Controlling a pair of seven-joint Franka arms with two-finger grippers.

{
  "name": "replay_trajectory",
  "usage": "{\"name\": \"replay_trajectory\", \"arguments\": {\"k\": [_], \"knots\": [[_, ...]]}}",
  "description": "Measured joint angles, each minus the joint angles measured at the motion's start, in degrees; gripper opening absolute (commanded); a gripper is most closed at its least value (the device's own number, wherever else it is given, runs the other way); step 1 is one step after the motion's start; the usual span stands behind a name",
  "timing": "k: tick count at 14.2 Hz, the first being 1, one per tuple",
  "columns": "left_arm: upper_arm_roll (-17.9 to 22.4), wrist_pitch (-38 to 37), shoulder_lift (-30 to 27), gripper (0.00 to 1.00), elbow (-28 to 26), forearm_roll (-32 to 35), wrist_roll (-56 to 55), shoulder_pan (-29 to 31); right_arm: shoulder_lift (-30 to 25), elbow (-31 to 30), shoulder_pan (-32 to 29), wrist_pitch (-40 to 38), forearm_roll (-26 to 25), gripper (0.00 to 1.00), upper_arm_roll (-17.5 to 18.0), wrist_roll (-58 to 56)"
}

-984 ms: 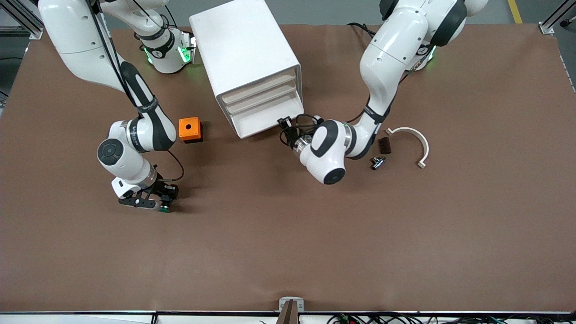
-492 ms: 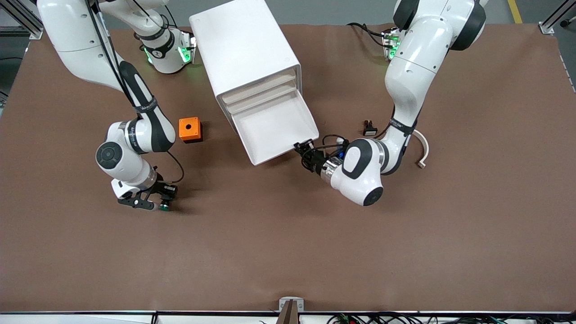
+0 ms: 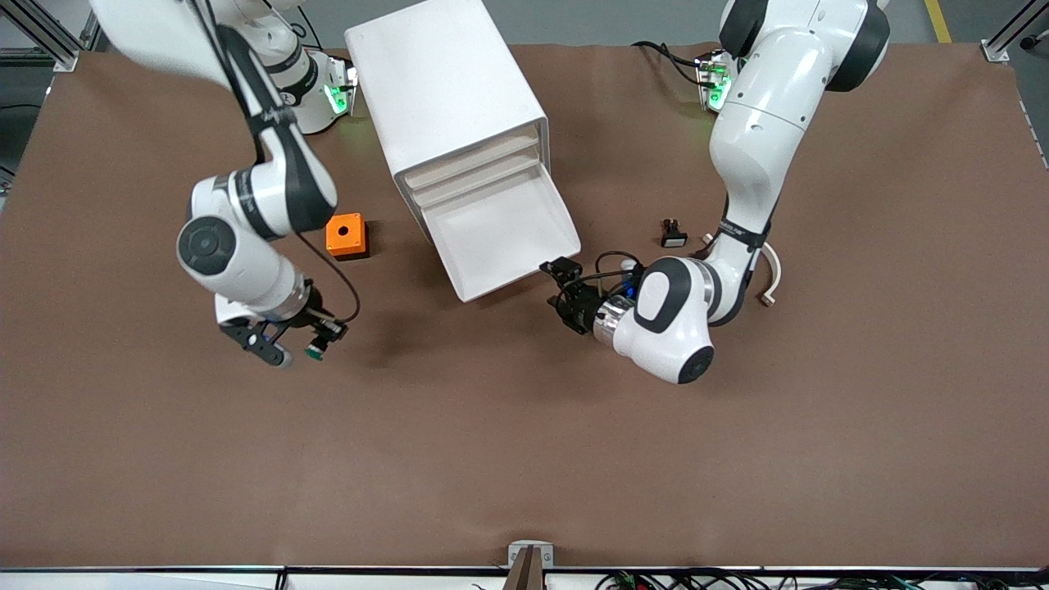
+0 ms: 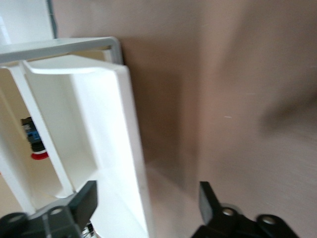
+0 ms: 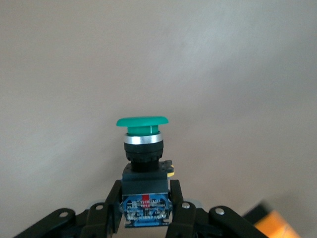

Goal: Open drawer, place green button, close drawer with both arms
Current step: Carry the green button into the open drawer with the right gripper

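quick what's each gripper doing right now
Left gripper: open, beside the open drawer.
Right gripper: shut on the green button, above the table.

No legible text — button blue label print too small to read.

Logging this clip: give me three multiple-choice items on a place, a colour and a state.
1. The orange cube with a hole lies:
A. inside the drawer
B. on the brown table, toward the right arm's end from the white cabinet
C. on the cabinet

2. The cap of the button in the right gripper is:
A. red
B. white
C. green

3. The lowest white plastic drawer is:
A. pulled out
B. shut
C. removed

B: front view shows it on the table.
C: right wrist view shows green.
A: it juts out; the left gripper is open beside its corner.
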Motion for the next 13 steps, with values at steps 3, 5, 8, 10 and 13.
{"name": "replay_trajectory", "arguments": {"k": [3, 5, 8, 10, 13], "knots": [[1.7, 0.0, -0.7, 1.00, 1.7, 4.9, 2.3, 0.4, -2.2, -0.3, 7.0, -0.6, 0.0, 0.00, 0.3, 15.3], [3.0, 0.0, -1.8, 1.00, 2.1, 6.8, 5.0, 0.5, -2.1, -0.6, 11.7, -0.4, 0.0, 0.00, 0.3, 25.3], [4.4, -0.1, -4.3, 1.00, 2.3, 9.8, 6.3, 0.6, -1.9, -0.3, 17.5, 0.1, 0.0, 0.00, 0.3, 35.8], [4.8, -0.1, -6.3, 1.00, 2.4, 12.6, 7.3, 0.6, -1.1, 0.8, 20.4, 0.2, 0.0, 0.00, 0.3, 40.7], [5.2, -0.1, -9.9, 1.00, 2.6, 17.3, 13.6, 0.6, 1.7, 3.6, 23.8, 0.2, 0.0, 0.00, 0.3, 46.2]]}}
